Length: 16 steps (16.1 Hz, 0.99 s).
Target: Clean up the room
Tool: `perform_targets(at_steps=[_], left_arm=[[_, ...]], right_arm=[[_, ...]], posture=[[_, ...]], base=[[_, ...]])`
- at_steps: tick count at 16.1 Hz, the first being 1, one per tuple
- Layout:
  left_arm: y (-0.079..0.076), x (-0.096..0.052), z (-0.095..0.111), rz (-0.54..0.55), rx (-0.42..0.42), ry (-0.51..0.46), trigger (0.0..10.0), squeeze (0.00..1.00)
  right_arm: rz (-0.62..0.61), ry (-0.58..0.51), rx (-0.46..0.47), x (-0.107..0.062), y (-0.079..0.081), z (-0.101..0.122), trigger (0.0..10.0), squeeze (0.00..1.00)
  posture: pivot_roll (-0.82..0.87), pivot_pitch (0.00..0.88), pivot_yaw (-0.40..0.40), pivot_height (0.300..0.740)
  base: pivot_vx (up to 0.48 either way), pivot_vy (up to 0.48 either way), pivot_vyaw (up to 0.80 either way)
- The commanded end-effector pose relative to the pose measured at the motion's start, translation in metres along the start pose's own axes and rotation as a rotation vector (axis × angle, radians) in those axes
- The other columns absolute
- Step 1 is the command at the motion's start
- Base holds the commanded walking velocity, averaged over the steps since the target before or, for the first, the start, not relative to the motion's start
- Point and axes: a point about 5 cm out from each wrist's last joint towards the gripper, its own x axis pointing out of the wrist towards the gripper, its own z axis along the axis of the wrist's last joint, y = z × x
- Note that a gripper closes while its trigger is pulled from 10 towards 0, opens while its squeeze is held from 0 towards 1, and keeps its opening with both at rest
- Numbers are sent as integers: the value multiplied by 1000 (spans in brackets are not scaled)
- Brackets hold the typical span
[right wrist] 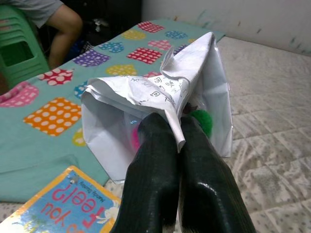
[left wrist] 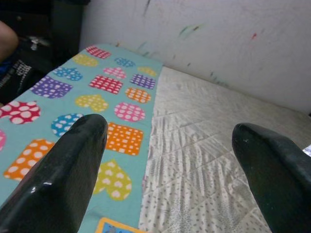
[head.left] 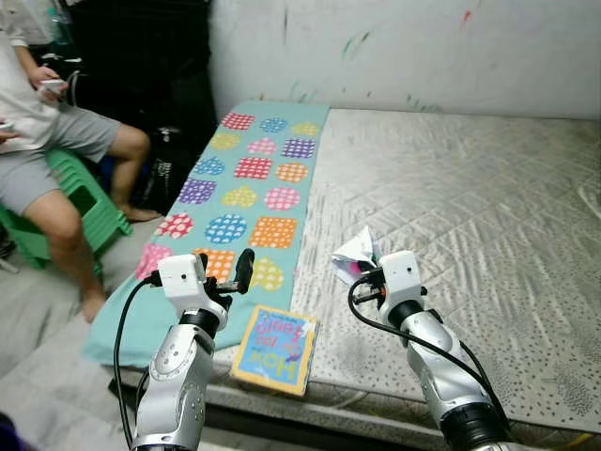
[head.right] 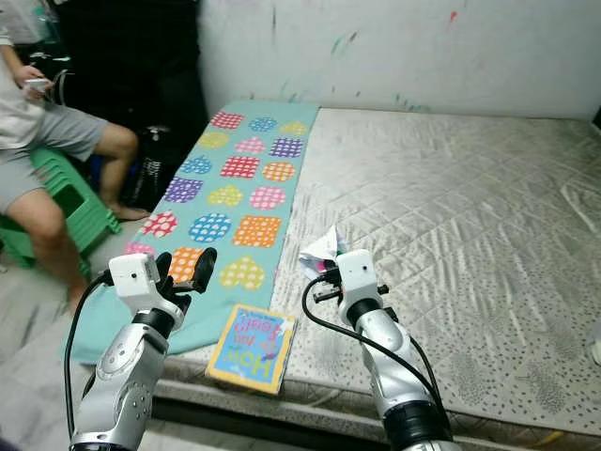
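Pinching a white paper bag [right wrist: 160, 92] above the mattress [head.left: 488, 216] front edge, the right gripper [right wrist: 179, 127] is pressed together; left gripper [left wrist: 170, 145] spread, empty — the picture book [head.left: 274, 348] at the front edge waits.

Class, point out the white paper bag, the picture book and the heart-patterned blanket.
white paper bag [right wrist: 194, 63], right wrist view, upper crumpled side
picture book [head.left: 275, 348], left eye view, cover's middle
heart-patterned blanket [head.left: 249, 169], left eye view, a heart

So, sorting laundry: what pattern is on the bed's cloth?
Teal cloth with colourful dotted hearts and squares; clearest in left eye view.
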Motion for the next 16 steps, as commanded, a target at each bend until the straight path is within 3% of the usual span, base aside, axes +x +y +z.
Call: perform_targets(at_steps=[1,4,8,16], left_arm=[[1,0,1,4,0,-2,10000,0],[0,1,1,2,0,-2,10000,0],[-1,2,1,1,-1,-1,10000,0],[-3,3,0,-3,-6,-4,10000,0]], right_arm=[[4,-10,1,2,1,2,10000,0],[6,-8,1,2,1,2,10000,0],[5,-6,-4,2,0,2,10000,0],[22,0,-18,2,1,1,10000,0]], posture=[[-201,0,64,740],[-200,0,62,740],[-205,0,61,740],[-211,0,57,740]], base=[[0,259,0],[0,289,0],[0,292,-598],[0,319,0]])
